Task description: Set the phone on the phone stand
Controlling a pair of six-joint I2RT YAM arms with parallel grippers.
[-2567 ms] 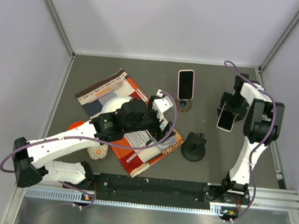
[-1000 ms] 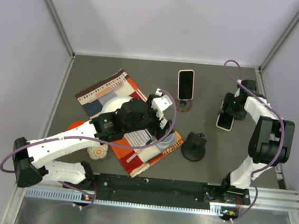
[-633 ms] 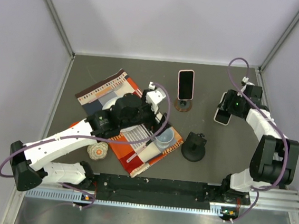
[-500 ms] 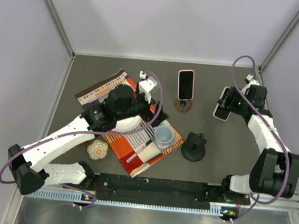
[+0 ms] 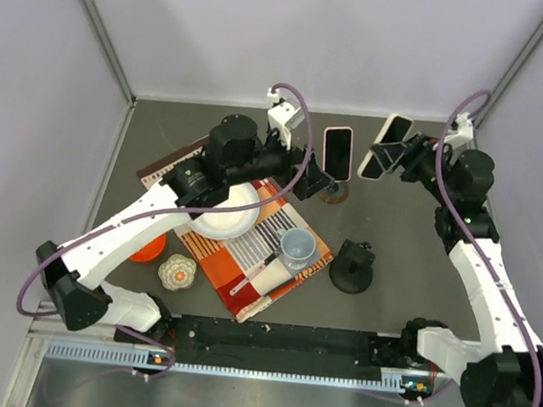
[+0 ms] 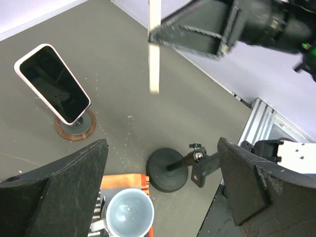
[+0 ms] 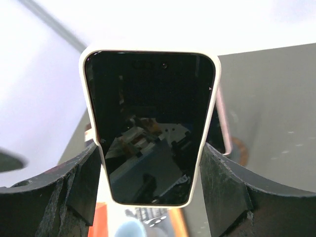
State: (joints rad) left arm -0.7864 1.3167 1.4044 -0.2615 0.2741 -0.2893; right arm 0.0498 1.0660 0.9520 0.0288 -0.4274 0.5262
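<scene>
Orange disc (image 5: 149, 248): on the table (image 5: 391, 306) at the near left, partly hidden from above. It may be a lid or a plate; the view does not settle it.
Patterned ball (image 5: 176, 271): just to the near right of the orange disc, beside the near-left edge of the cloth.
Cloth (image 5: 247, 262): striped and checked in orange, white and dark colours, lying flat left of centre.
White bowl (image 5: 227, 214): resting on the cloth, towards its far side.
Cup (image 5: 296, 248): pale blue, upright, on the right part of the cloth.
Left gripper (image 6: 162, 148): held above the table just left of the second phone. Its jaws are spread wide with nothing between them.
Second phone (image 5: 337, 152): pink case and dark screen, leaning upright on a round wooden base (image 6: 75, 129) at the far centre.
Black phone stand (image 5: 352, 266): round foot and short clamp arm, standing on bare table right of the cup, with nothing on it.
Held phone (image 7: 150, 133): white case and dark screen, lifted clear of the table at the far side. It is just right of the second phone and well apart from the black phone stand.
Right gripper (image 7: 149, 150): jaws grasping the held phone, one finger pressed on each long edge.
</scene>
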